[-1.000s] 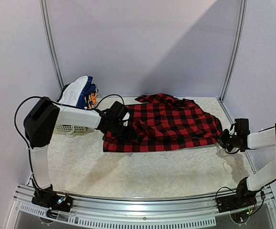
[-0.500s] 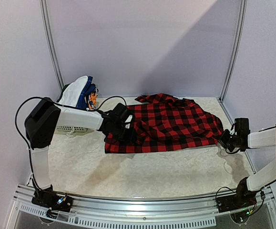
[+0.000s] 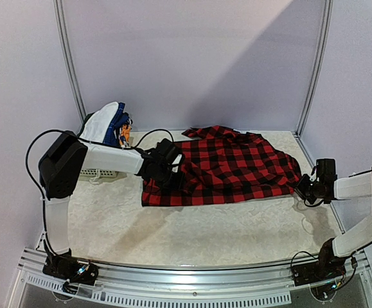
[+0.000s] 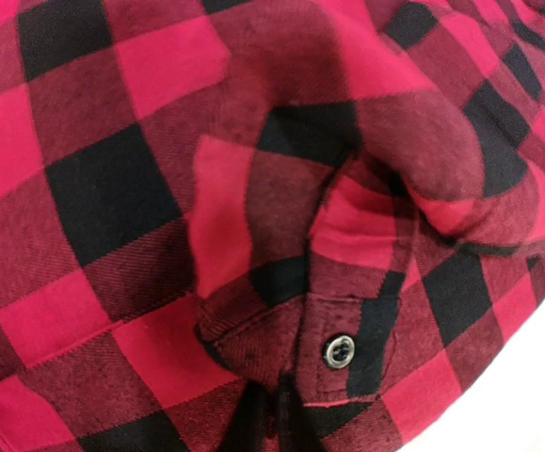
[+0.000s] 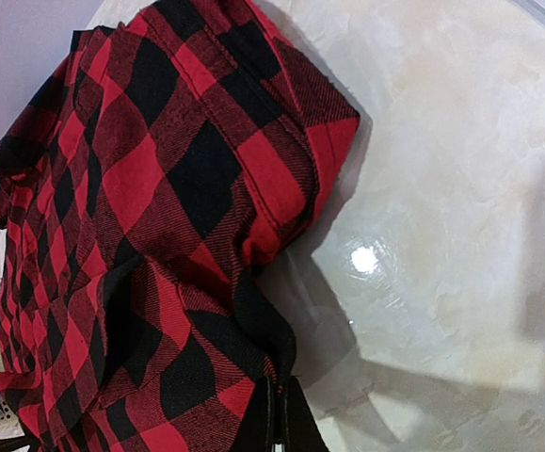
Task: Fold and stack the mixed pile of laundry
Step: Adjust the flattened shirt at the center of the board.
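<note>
At the left edge of the plaid shirt (image 3: pixel 230 170), the left gripper (image 4: pixel 270 419) is pinched tight on a fold of the cloth (a small dark button (image 4: pixel 338 351) sits just beside the fingertips). At the shirt's right end, the right gripper (image 5: pixel 274 414) is likewise clenched on a bunched corner. The shirt lies spread between them on the pale table (image 3: pixel 205 231); left of it, a white lattice basket (image 3: pixel 96 172) holds the other garments (image 3: pixel 108 122), white and blue.
</note>
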